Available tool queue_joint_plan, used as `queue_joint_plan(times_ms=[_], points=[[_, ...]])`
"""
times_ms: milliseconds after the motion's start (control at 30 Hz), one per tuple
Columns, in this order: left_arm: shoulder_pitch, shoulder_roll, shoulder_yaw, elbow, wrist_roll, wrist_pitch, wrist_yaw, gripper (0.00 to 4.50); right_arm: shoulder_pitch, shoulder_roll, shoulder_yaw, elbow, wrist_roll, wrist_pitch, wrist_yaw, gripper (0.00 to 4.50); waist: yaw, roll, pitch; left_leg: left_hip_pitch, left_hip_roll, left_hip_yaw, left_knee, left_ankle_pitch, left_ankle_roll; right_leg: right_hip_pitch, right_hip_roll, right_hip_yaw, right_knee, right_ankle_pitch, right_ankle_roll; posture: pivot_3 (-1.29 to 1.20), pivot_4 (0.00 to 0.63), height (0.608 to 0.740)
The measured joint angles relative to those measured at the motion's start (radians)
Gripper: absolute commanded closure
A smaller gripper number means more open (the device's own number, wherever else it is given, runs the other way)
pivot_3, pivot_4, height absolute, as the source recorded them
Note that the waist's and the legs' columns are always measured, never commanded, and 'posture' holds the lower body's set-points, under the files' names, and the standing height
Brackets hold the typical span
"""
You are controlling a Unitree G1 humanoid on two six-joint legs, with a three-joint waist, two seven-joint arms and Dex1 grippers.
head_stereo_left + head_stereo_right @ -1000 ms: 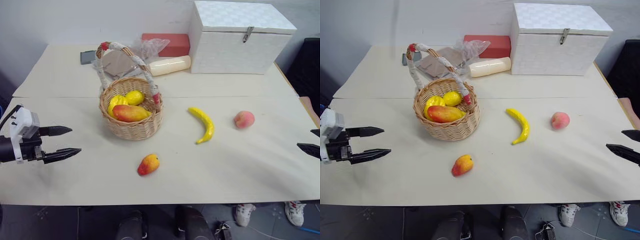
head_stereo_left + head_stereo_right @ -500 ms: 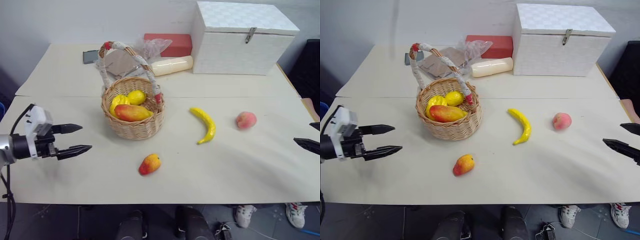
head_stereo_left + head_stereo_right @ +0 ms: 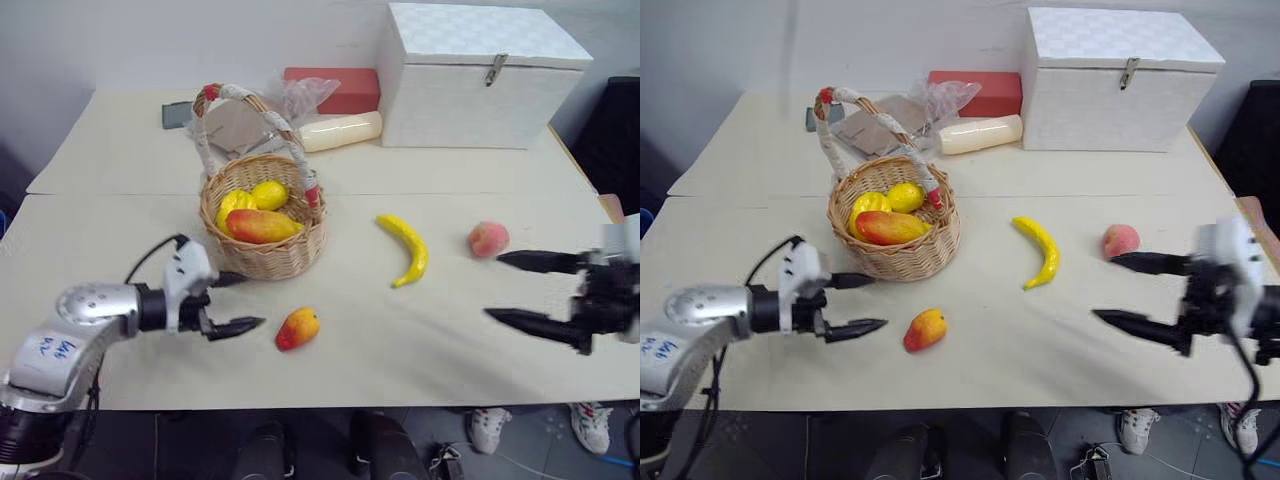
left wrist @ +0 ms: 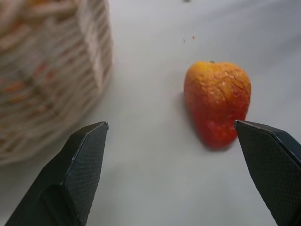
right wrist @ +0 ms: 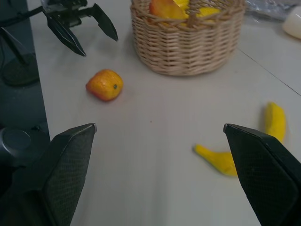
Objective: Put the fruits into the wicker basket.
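Both head views look forward and down over the counter (image 3: 120, 150). The left wrist view sits close to the loose mango (image 4: 217, 103); the right wrist view, farther back, shares that mango and the basket (image 5: 188, 44).

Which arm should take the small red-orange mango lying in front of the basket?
Left. Its open claw sits right beside the small red-orange mango, near the round tan wicker basket. The right claw, also open, is nearer the round pink-orange peach.

You have a cream table (image 3: 120, 160) carrying the wicker basket (image 3: 264, 252), a loose mango (image 3: 298, 328), the banana (image 3: 408, 248) and the peach (image 3: 489, 239); all lie apart. At its far edge sit a white box (image 3: 480, 80), a red block (image 3: 335, 88), a cream roll (image 3: 340, 131) and crumpled plastic (image 3: 295, 98).
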Motion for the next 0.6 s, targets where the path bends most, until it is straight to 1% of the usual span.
queue_joint_plan(times_ms=[67,133,233,300,400,500,600], points=[[0.016,0.001,-0.005,-0.041,-0.003,0.022,0.014,0.0,-0.032,0.004,0.033,-0.016,0.016,0.005,-0.018,0.03,0.007,0.0,0.0,0.0,-0.001,0.0,0.0,0.0,0.001,0.0,-0.001,0.0,-0.001,0.0,0.0,0.0,0.15,0.74],[0.019,-0.008,-0.049,-0.091,0.009,0.029,0.038,0.0,-0.071,0.015,0.071,-0.031,0.031,0.003,-0.031,0.03,0.012,0.0,0.0,0.0,-0.002,0.0,0.0,0.0,0.001,0.001,-0.001,0.001,-0.001,0.0,0.0,0.0,0.15,0.74],[0.019,-0.063,-0.107,-0.097,0.048,0.039,0.11,0.0,-0.106,0.046,0.128,-0.055,0.036,0.002,-0.076,0.03,0.019,0.0,0.0,0.0,-0.001,0.0,0.0,0.0,0.001,0.001,-0.001,0.001,-0.001,0.0,0.0,0.0,0.15,0.74],[0.019,-0.092,-0.121,-0.097,0.065,0.045,0.15,0.0,-0.109,0.057,0.14,-0.056,0.042,0.004,-0.098,0.03,0.022,0.0,0.0,0.0,-0.001,-0.001,0.001,0.0,0.002,0.001,-0.001,0.0,0.0,0.0,0.0,0.0,0.15,0.74],[0.019,-0.106,-0.154,-0.097,0.081,0.045,0.173,0.0,-0.107,0.058,0.145,-0.063,0.045,0.005,-0.118,0.03,0.022,0.0,0.0,0.0,-0.002,0.0,0.001,0.0,0.002,0.001,-0.001,0.0,0.0,0.0,0.0,0.0,0.15,0.74],[0.018,-0.12,-0.173,-0.094,0.086,0.04,0.175,0.0,-0.103,0.058,0.147,-0.075,0.054,0.006,-0.132,0.03,0.022,0.0,0.0,0.0,-0.001,0.0,0.001,0.0,0.002,0.001,-0.001,-0.001,0.0,0.0,0.0,0.0,0.15,0.74],[0.019,-0.126,-0.184,-0.092,0.075,0.033,0.145,0.0,-0.104,0.057,0.147,-0.09,0.079,0.023,-0.138,0.03,0.022,0.0,0.0,0.0,-0.001,0.0,0.001,0.0,0.002,0.001,-0.001,-0.002,0.0,0.0,0.0,0.0,0.15,0.74]])
